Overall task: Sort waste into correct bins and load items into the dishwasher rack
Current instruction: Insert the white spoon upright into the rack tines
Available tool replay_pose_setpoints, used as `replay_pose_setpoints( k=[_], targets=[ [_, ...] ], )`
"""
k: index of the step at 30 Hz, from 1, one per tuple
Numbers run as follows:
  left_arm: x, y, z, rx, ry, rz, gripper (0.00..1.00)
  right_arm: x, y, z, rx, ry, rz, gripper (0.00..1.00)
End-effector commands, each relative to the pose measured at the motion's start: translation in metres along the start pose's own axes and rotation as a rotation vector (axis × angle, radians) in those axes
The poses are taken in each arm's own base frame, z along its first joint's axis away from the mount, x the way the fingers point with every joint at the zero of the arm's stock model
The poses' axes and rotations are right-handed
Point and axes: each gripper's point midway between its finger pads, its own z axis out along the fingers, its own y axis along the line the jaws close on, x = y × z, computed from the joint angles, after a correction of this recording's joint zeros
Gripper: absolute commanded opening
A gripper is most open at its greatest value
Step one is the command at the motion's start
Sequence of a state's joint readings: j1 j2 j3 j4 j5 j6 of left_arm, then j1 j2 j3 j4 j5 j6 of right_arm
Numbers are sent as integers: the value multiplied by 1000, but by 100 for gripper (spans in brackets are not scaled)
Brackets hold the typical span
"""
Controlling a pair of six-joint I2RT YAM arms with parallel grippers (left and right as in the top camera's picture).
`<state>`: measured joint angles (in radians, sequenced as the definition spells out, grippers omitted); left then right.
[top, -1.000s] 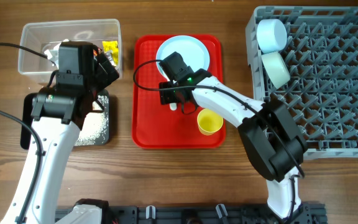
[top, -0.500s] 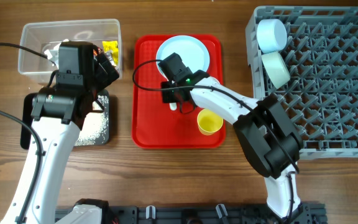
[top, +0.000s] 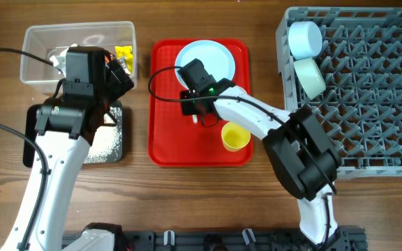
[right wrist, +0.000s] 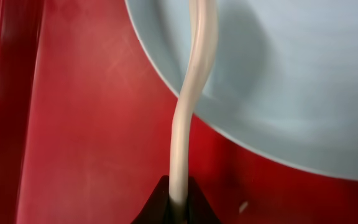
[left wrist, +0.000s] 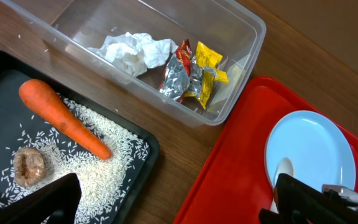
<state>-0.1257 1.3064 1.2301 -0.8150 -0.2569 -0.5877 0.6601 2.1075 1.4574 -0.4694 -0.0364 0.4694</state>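
Now that the right tool (right wrist: 178,202) has pinched together over the last second, we have the white spoon (right wrist: 194,81) clamped by the tip of its handle. A second ago the jaws stood apart around that handle. The arm's elbow shifted slightly early on and has since held its place.

The spoon has not left its spot. Its handle runs from the tool across the red tray (right wrist: 92,124) and over the rim of the pale blue plate (right wrist: 291,74), which sits at the tray's 12 o'clock end in the overhead view. The yellow cup (top: 235,137) stands near the tray's 5 o'clock corner, just beside the arm.

We judge the grasp made and the lift not yet begun. The dishwasher rack (top: 368,97) lies at 3 o'clock of the tray and already holds two bowls (top: 304,38) at its 10 o'clock corner. The grip is far out on a thin handle, so the spoon may pivot as it rises.

Our left tool (left wrist: 179,202) hangs wide apart and empty. Below it the carrot (left wrist: 64,118) and rice (left wrist: 104,162) lie in the black tray (left wrist: 145,146), and the tissue (left wrist: 132,50) and wrappers (left wrist: 194,68) lie in the clear tub (left wrist: 229,99). The waste therefore looks sorted.
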Motion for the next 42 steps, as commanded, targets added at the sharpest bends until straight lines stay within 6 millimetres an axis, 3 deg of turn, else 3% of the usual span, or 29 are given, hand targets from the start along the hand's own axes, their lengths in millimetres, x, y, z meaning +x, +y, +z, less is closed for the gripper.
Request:
replay_pose_setpoints(
  k=[1,3,6,7,9,11,16,20,26,32,37,42],
  targets=[
    [-1,1,1,-1,-1,0,100,-38,24,-86,-82,-151,-83,4],
    [-1,1,1,-1,-1,0,100,-49,19,-144,-81,-231,-69,4],
    [-1,1,1,-1,-1,0,100,-54,-8,-211,-47,-306,-22,4],
    [-1,1,1,-1,-1,0,100,-51,-25,-234,-19,-326,6,4],
    [-2,1,1,-1,-1,0,100,-32,-82,-287,77,-339,114,4],
    [-1,1,1,-1,-1,0,100,-11,-124,-313,159,-325,223,4],
    [-1,1,1,-1,-1,0,100,50,-229,-357,435,-287,633,4],
    [-1,1,1,-1,-1,0,100,89,-288,-354,554,-252,919,4],
    [-1,1,1,-1,-1,0,100,158,-349,-300,650,-203,1248,4],
    [-1,1,1,-1,-1,0,100,186,-370,-283,686,-225,1381,4],
    [-1,1,1,-1,-1,0,100,191,-378,-287,743,-249,1405,4],
    [-1,1,1,-1,-1,0,100,207,-380,-267,761,-261,1483,5]
  ],
)
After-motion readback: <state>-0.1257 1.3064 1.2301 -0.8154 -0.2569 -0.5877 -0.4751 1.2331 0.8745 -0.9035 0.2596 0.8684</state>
